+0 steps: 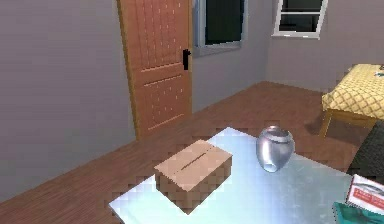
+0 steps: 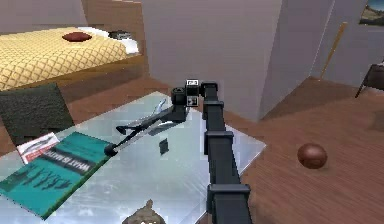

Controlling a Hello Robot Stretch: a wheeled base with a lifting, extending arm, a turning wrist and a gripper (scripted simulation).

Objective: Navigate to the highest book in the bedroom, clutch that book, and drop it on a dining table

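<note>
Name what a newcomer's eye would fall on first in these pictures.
In the arm side view, the dark arm rises across the pale table, its tool pointing toward a teal book at the picture's lower left. In the forward view, a cardboard box and a glass vase stand on the table, with a wooden door behind.

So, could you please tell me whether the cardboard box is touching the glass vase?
Apart. The forward view shows bare tabletop between the cardboard box and the glass vase.
</note>
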